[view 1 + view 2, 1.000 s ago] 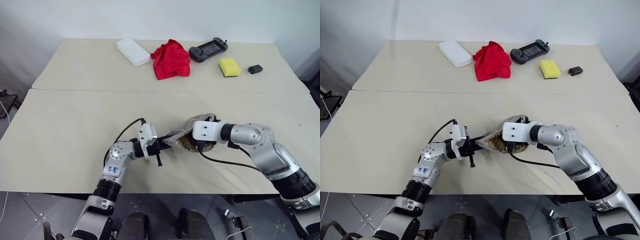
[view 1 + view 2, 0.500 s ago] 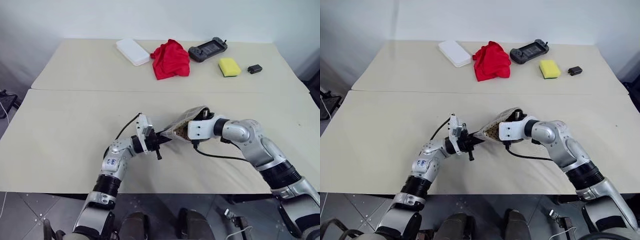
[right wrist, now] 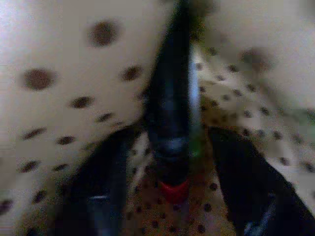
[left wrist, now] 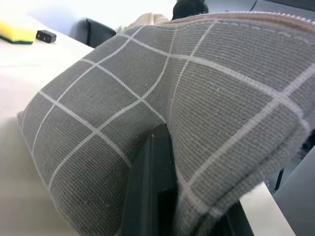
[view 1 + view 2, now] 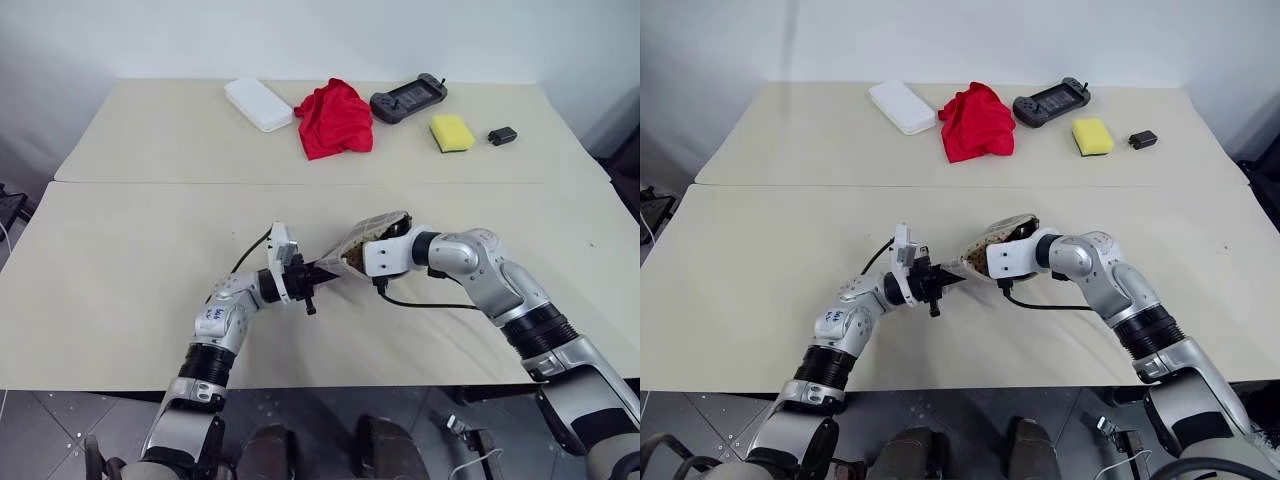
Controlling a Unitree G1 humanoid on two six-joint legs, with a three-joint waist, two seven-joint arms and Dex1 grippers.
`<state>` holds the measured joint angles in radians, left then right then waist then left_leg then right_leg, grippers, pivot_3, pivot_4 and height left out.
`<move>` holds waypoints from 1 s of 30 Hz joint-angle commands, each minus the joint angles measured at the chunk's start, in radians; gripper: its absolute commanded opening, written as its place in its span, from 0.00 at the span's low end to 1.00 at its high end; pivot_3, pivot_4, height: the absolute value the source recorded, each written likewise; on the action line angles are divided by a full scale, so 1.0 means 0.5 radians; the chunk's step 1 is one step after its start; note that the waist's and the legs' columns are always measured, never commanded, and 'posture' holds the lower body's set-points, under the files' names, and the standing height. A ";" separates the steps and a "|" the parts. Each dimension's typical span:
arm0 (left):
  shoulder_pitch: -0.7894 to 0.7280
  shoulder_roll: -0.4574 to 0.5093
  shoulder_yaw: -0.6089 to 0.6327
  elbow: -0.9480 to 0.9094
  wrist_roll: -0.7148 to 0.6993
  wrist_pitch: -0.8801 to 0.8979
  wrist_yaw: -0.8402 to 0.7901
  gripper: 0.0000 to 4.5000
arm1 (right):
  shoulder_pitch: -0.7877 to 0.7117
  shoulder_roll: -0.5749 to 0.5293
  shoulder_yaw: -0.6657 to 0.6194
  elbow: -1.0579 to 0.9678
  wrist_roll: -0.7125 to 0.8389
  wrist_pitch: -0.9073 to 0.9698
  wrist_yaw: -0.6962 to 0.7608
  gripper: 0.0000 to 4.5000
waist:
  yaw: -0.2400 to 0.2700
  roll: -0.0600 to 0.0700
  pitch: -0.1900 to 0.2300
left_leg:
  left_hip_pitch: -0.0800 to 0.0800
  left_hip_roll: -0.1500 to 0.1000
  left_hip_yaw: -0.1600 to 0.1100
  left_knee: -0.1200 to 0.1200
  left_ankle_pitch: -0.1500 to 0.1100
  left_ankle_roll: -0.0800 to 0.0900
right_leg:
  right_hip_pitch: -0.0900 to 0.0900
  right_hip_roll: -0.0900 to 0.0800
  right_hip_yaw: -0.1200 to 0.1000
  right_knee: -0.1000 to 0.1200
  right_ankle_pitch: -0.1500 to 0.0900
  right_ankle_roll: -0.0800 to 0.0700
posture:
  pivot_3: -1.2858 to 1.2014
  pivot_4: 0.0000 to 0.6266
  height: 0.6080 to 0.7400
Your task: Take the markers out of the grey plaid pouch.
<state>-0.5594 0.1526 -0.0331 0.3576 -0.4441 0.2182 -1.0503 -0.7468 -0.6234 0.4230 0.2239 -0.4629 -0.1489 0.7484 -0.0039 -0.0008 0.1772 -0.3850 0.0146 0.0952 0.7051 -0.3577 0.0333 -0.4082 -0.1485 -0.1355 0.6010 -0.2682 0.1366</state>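
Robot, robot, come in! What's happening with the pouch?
Left gripper shut on pouch corner. Right gripper inside the pouch, fingers either side of a red-tipped marker. Nothing blocking.

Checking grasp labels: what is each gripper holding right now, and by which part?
Left gripper is shut on the grey plaid pouch, pinching its end. Right gripper is inside the pouch, fingers either side of a red-tipped marker; grip not confirmed.

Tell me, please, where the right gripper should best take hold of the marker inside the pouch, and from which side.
Probably the marker's dark barrel above its red end, coming straight in through the open mouth of the pouch: it lies lengthwise between the right gripper's fingers.
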 commanded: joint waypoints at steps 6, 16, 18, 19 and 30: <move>-0.108 0.079 0.097 0.116 0.101 -0.441 0.000 0.00 | 0.066 -0.160 -0.183 -0.187 0.151 -0.122 0.084 0.13 | 0.002 0.000 0.000 | 0.000 0.000 0.000 0.000 0.000 0.000 | 0.000 0.000 0.000 0.000 0.000 0.000 | 0.52 0.24 1.00; -0.151 0.201 0.087 0.439 0.268 -0.914 -0.052 0.00 | 0.185 -0.234 -0.411 -0.322 0.586 -0.102 0.313 0.13 | 0.006 0.000 0.000 | -0.001 -0.001 0.003 0.000 0.000 0.000 | 0.000 0.000 -0.001 -0.001 0.000 0.000 | 0.52 0.24 1.00; -0.128 0.193 0.072 0.441 0.275 -0.934 -0.066 0.00 | 0.238 -0.252 -0.475 -0.302 0.689 -0.130 0.345 0.13 | 0.008 0.000 0.000 | -0.001 -0.001 0.003 0.000 0.000 0.001 | 0.000 0.000 -0.001 -0.001 0.000 0.000 | 0.52 0.24 1.00; -0.118 0.188 0.064 0.439 0.277 -0.942 -0.072 0.00 | 0.262 -0.248 -0.509 -0.305 0.745 -0.122 0.349 0.13 | 0.009 0.000 0.000 | -0.001 -0.001 0.003 0.000 0.000 0.001 | 0.000 0.000 -0.002 -0.001 0.000 0.000 | 0.52 0.24 1.00; -0.055 0.194 0.062 0.332 0.136 -0.781 -0.289 0.00 | 0.449 -0.171 -0.897 -0.859 1.962 0.435 0.578 0.13 | 0.008 0.000 0.000 | -0.001 -0.001 0.000 0.000 0.000 0.001 | 0.000 0.000 -0.002 0.000 0.000 0.000 | 0.52 0.24 1.00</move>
<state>-0.5959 0.2472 -0.0097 0.5701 -0.3373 -0.1800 -1.1639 -0.5124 -0.7011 0.0412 -0.1208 0.3964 -0.0219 1.0520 0.0001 -0.0010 0.1773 -0.3857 0.0143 0.0951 0.7053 -0.3576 0.0339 -0.4082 -0.1486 -0.1366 0.6009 -0.2682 0.1366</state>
